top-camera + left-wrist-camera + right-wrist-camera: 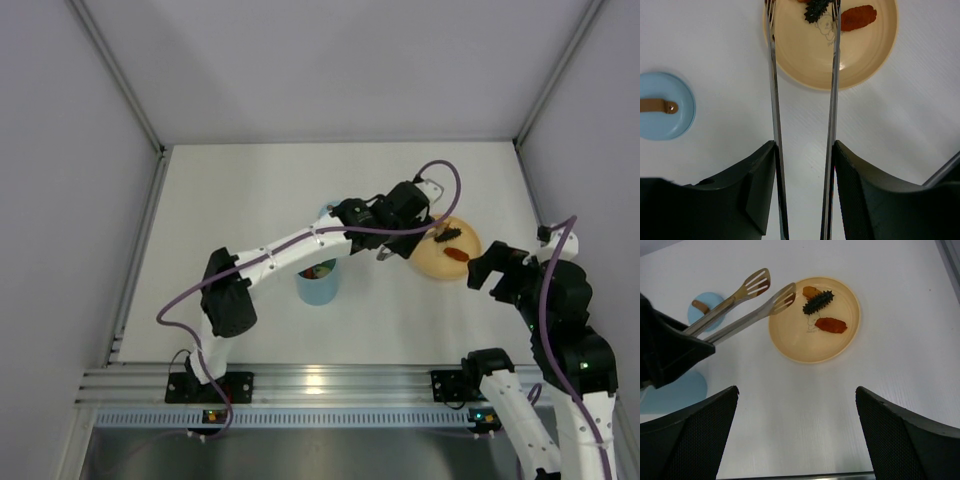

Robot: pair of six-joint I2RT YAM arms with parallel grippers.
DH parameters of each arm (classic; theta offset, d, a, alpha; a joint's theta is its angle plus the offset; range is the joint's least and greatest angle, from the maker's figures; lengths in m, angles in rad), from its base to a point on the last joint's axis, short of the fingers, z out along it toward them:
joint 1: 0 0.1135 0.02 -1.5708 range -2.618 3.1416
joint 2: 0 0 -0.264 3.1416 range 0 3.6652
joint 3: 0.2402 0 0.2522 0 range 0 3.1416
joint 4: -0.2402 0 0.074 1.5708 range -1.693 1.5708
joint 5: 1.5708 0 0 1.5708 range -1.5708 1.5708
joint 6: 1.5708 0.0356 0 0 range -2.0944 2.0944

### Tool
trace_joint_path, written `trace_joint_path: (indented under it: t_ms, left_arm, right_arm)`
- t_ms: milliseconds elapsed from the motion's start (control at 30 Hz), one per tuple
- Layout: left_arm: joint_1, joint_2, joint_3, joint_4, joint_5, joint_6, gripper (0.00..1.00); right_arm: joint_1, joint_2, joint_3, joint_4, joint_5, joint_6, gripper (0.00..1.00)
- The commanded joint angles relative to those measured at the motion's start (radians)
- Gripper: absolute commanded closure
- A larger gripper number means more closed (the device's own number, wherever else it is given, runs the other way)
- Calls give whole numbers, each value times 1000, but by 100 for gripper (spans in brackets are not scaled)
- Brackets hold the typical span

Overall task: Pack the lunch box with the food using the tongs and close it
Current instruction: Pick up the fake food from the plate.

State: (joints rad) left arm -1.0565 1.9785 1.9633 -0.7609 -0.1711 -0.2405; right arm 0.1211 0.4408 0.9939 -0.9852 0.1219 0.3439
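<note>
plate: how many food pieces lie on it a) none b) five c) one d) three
d: the plate holds an orange piece, a dark spiky piece and a red piece.

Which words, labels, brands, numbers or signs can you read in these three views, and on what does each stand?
None: no text can be read in any view.
On the plate, a faint pale line drawing sits near the middle, too faint to read as letters.
On the lid, the tongs and the tub, no marks show.
</note>
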Motion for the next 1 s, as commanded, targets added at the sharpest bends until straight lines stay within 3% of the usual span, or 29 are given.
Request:
trace_joint_path:
  t_ms: [0,367,967]
  left_arm:
    - [-2,55,88,161,7,58,47]
    - [6,264,232,203,27,61,47]
    - [6,303,190,167,62,46,49]
  right_arm:
    - [-11,-16,49,-27,-1,-5,1]
    - [-12,-33,77,-66,25,-22,1]
    - [-12,-50,63,-69,32,-22,0]
